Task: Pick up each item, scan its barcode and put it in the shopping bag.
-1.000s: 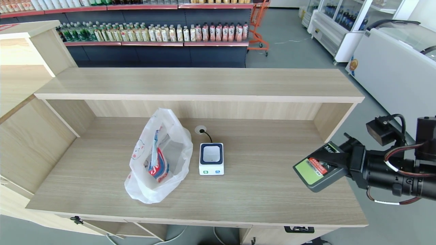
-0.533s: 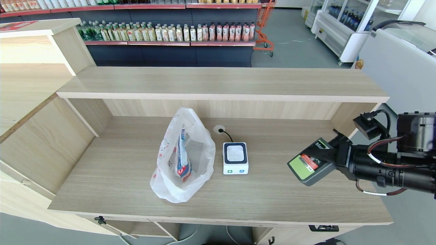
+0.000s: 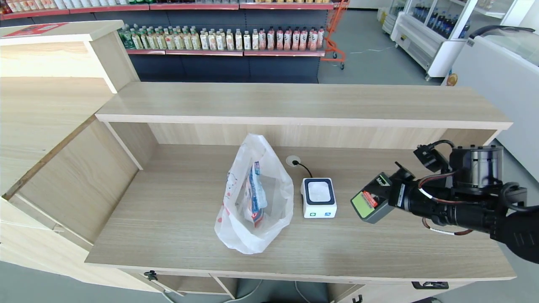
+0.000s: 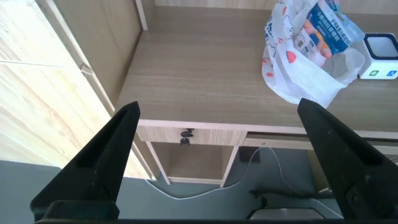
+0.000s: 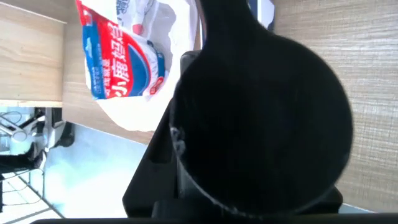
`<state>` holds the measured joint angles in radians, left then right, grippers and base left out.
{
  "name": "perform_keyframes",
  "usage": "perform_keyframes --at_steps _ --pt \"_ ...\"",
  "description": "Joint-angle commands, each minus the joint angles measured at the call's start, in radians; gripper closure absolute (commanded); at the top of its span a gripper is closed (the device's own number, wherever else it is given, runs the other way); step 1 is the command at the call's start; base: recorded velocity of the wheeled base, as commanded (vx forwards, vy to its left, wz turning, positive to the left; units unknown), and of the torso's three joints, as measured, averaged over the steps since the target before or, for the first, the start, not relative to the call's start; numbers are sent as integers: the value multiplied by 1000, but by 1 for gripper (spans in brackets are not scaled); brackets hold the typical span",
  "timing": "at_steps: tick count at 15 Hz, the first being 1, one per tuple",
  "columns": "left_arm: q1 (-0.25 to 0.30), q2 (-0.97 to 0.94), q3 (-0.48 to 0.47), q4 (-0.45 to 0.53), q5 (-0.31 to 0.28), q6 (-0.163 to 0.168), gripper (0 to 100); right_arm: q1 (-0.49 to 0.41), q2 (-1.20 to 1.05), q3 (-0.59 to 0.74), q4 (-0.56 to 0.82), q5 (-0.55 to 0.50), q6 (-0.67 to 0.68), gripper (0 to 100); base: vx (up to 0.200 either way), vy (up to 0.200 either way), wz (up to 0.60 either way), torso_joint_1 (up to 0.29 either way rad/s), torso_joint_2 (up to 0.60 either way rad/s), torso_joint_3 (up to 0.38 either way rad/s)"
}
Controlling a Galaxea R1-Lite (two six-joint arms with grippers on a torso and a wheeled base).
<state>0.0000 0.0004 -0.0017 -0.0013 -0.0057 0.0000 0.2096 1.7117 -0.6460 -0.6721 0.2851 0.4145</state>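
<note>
My right gripper (image 3: 384, 192) is shut on a dark box with a green and red label (image 3: 367, 202), held well above the counter, to the right of the white barcode scanner (image 3: 319, 197). In the right wrist view the box (image 5: 261, 118) blocks most of the sight, so the fingers are hidden there. The white shopping bag (image 3: 252, 198) stands left of the scanner with a blue, red and white packet (image 3: 255, 192) inside. My left gripper (image 4: 217, 180) hangs open and empty in front of the counter's front edge, well away from the bag (image 4: 298, 68).
The wooden counter (image 3: 168, 219) has a raised back ledge (image 3: 294, 103) and a side wall on the left (image 3: 80, 181). The scanner's cable (image 3: 304, 167) runs to a hole behind it. Bare counter lies left of the bag and under the right arm.
The head camera has shifted, so the whole scene slid right. Relative to the scanner, my right gripper has carried the box leftward, much closer to it. The bag and scanner stay put.
</note>
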Motion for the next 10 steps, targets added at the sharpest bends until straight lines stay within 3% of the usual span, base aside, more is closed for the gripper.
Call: perform_keyframes --at_steps 1,9,10 --pt "0 0 0 0 0 0 0 11 128 -37 -86 -26 -2 100 0 0 0 0 0 0" --pt "0 0 0 0 0 2 0 48 333 -201 -170 -52 -5 100 0 0 0 0 0 0" --pt "0 0 0 0 0 2 0 54 347 -215 -172 -52 -5 100 200 0 0 7 7 2"
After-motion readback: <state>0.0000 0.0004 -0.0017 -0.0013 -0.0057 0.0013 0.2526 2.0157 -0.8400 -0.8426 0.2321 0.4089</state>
